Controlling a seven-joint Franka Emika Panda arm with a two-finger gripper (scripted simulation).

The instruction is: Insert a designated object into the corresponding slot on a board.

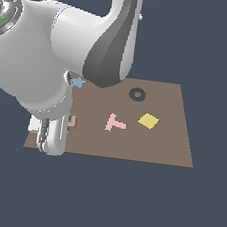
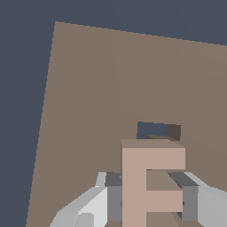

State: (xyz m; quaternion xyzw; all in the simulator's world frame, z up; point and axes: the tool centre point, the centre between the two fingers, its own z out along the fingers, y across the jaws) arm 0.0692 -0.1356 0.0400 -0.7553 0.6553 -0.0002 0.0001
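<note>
E block: one tan E block; in the wrist view it fills the lower middle of the frame, held up off the board between the two fingers; in the exterior view only a small tan piece shows at the lower left, just beside the arm's lower end.
Claw: the gripper is partly closed, its two fingers pressed on opposite sides of the E block; it holds that block and nothing else. In the exterior view the fingers show at the arm's lower end.
Slot: one dark recess, only partly seen in the wrist view, just behind the block's upper edge; its full outline is hidden by the block. In the exterior view I cannot tell where it lies; the arm covers that part.
Board: one brown board, flat, spanning the middle of the exterior frame; in the wrist view it fills most of the frame.
O recess: one dark ring, upper middle of the board in the exterior view.
T block: one pink T, lying flat at the board's centre, well apart from the claw.
Yellow tile: one, flat, just to the exterior view's right of the T, not touching it.
Blue star: one, at the board's upper left, partly covered by the arm.
Arm: one white arm, filling the upper left of the exterior frame.
</note>
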